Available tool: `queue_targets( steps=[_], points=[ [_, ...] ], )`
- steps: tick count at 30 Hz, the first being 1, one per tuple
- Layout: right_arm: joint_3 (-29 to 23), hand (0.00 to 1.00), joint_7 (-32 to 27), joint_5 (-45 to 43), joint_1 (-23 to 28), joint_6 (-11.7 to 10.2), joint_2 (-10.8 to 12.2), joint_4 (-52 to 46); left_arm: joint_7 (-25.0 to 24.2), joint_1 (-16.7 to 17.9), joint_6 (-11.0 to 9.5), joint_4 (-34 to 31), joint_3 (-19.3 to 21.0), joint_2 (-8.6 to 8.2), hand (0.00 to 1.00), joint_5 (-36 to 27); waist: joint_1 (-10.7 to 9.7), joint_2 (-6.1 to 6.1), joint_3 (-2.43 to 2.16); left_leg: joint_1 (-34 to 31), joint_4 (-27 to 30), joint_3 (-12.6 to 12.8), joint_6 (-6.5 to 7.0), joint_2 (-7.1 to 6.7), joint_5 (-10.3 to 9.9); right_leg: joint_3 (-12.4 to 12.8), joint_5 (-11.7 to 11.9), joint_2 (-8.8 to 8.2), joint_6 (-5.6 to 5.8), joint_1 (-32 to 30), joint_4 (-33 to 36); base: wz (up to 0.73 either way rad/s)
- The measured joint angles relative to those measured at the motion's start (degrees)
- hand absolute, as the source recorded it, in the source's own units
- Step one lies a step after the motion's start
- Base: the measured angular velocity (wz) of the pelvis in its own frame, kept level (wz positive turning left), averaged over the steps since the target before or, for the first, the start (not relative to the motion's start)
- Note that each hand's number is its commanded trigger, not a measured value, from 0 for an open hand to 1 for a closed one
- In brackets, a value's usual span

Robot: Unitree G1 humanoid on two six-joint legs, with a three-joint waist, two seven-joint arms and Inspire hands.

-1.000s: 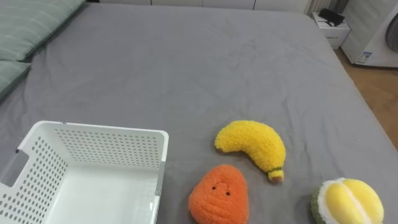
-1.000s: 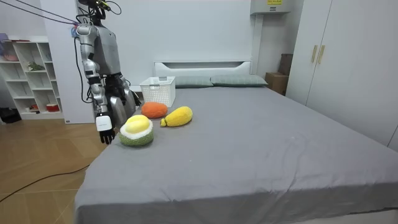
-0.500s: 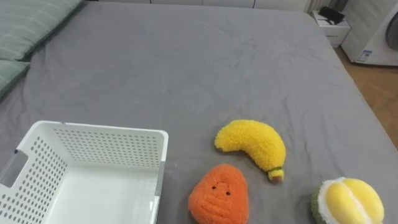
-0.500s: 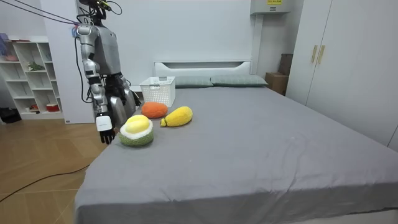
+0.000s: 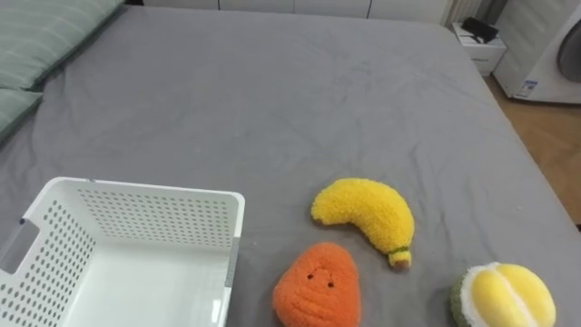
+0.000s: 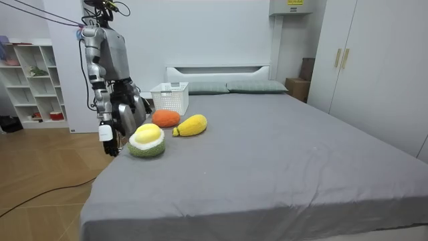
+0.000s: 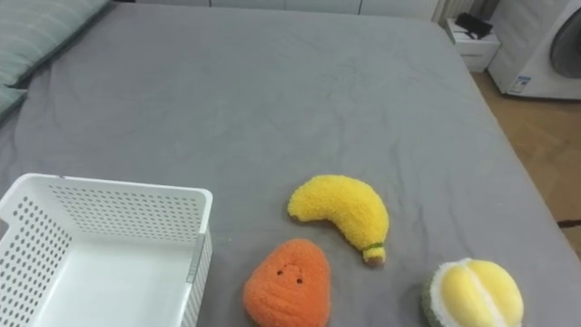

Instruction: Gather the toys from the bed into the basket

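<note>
Right hand (image 6: 107, 138) hangs by the bed (image 5: 272, 91) edge, open. The white basket (image 5: 145, 195), lower left, sits near the banana toy (image 5: 363, 215), probably for short drops.

Grey bed (image 6: 281, 154); white wardrobe (image 6: 374, 67); wooden floor (image 6: 47, 194); white shelves (image 6: 30, 80).

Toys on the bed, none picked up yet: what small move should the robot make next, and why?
Probably lift the right hand, hanging by the edge of the bed, toward the green-and-yellow toy. It lies nearest that hand, with the banana and the orange toy farther off.
</note>
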Motion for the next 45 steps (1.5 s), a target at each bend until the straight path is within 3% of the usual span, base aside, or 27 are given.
queue_targets(
  steps=[4, 11, 16, 19, 25, 28, 34, 45],
  points=[
    [-4.47, 0.00, -1.37, 3.79, -0.44, -0.04, -0.26, -0.09, -0.02, 0.58, -0.30, -0.05, 1.70, 0.55, 0.00, -0.01, -1.20, -0.60, -0.01, 0.25, -0.06, 0.47, -0.01, 0.16, -0.01, 0.32, 0.04, 0.14, -0.06, -0.07, 0.11, -0.06],
    [-8.83, 0.00, -3.66, 3.33, -1.15, -0.03, -2.28, -3.93, -0.03, 1.56, -1.63, -0.04, 3.64, 0.80, 0.00, -0.02, -1.37, -1.47, 0.03, 0.86, -0.59, 1.47, -0.03, 0.24, 0.00, 1.20, 0.05, 0.29, -0.09, -0.25, 0.43, -0.07],
    [-11.13, 0.00, -6.98, 2.53, -2.67, -1.57, -3.97, -10.06, -0.02, 1.59, -2.51, -0.04, 3.79, 1.73, 0.00, -0.04, -1.33, -1.86, 0.08, 0.56, -0.54, 1.56, -0.03, 0.30, 0.01, 1.49, 0.07, 0.36, -0.12, -0.68, 0.13, -0.01],
    [-11.09, 0.00, -8.71, -0.12, -3.19, -3.35, -4.09, -14.03, 0.01, 1.55, -2.74, -0.04, 3.81, 1.81, 0.00, -0.04, -1.30, -1.56, -0.16, 0.35, -0.56, 1.59, -0.03, 0.32, 0.01, 1.52, 0.10, 0.40, -0.16, -1.10, 0.21, 0.00],
    [-9.76, 0.00, -10.28, -3.81, -3.44, -3.96, -4.07, -26.45, -0.01, 1.44, -3.39, 0.00, 3.43, 1.85, 0.00, -0.32, -0.79, -1.00, 0.03, -0.82, -0.48, 2.54, -0.04, 0.43, 0.01, 1.58, 0.13, 0.35, -0.19, -2.50, 0.95, -0.06],
    [-8.37, 0.00, -10.32, -6.08, -3.92, -5.45, -4.08, -30.76, -0.12, 1.28, -3.53, 0.00, 3.36, 1.90, 0.00, -0.27, -0.59, -0.89, 0.03, -1.13, -0.46, 2.57, -0.05, 0.50, 0.02, 1.57, 0.19, 0.41, -0.26, -3.11, 0.99, 0.00],
    [-5.70, 0.00, -10.70, -7.90, -4.30, -5.46, -4.03, -38.16, -1.27, 1.22, -3.33, -1.52, 2.53, 1.96, 0.00, -0.37, 0.37, -0.75, 0.08, -1.43, -0.44, 2.44, -0.06, 0.52, 0.04, 1.52, 0.20, 0.39, -0.27, -3.03, 1.08, 0.00],
    [-3.52, 0.00, -9.93, -10.36, -6.96, -5.35, -4.05, -38.70, -1.27, 2.20, -2.43, -2.91, 0.86, 1.95, 0.00, -0.35, 0.51, -0.58, 0.11, -0.98, -0.40, 2.38, -0.07, 0.54, 0.03, 1.26, 0.19, 0.37, -0.27, -2.09, 0.96, 0.00]
  ],
)
